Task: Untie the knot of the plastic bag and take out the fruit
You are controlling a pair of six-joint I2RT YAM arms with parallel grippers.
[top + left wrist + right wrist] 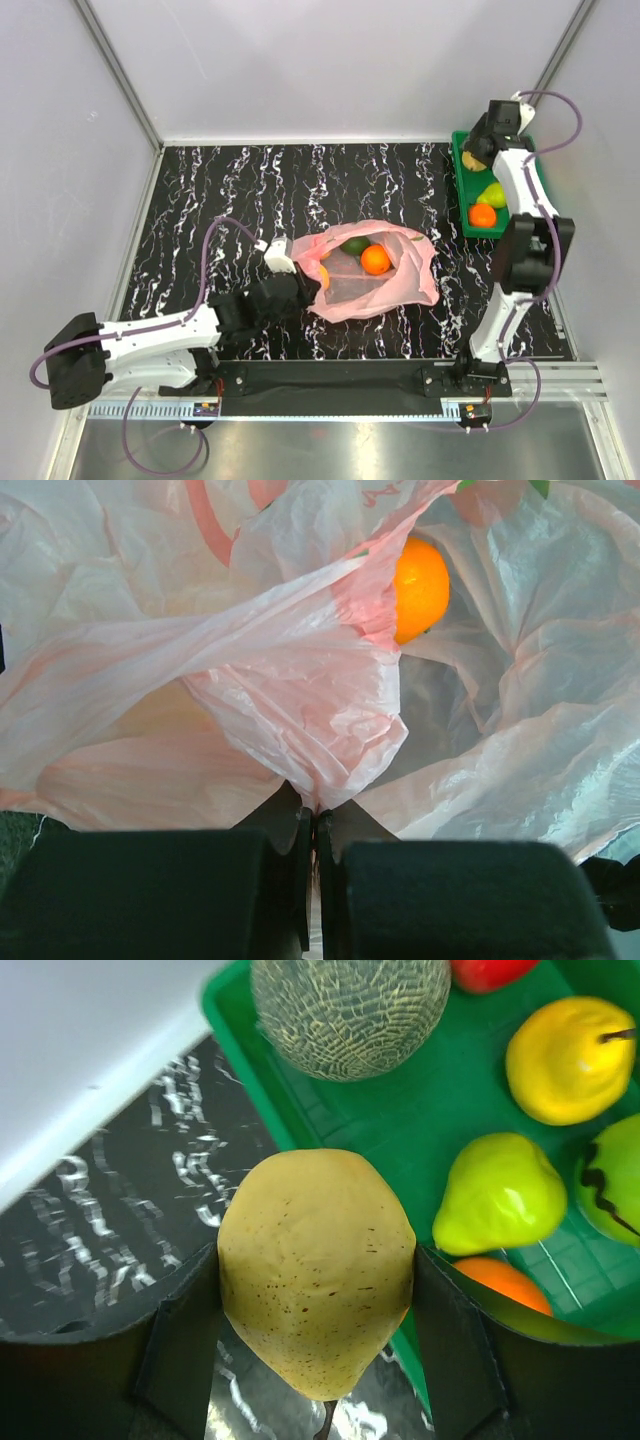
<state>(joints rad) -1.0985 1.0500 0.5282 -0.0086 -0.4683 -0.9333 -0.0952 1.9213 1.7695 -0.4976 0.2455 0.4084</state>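
Observation:
The pink plastic bag [385, 275] lies mid-table with its mouth open; no knot shows. Inside it lie an orange fruit [376, 260] and a green fruit [354, 244]. My left gripper [305, 284] is at the bag's left edge. In the left wrist view the gripper [318, 815] is shut on a fold of the bag [300, 700], with the orange fruit [420, 588] beyond. My right gripper [316, 1295] is shut on a speckled yellow pear [312, 1240] over the back-left part of the green tray [440, 1100]. It is at the table's back right in the top view [476, 152].
The green tray [463, 215] holds a netted melon [350, 1005], a red fruit [485, 970], a yellow pear [570, 1060], a green pear [498, 1195], an orange [505, 1282] and another green fruit [612, 1190]. Grey walls enclose the black marbled table.

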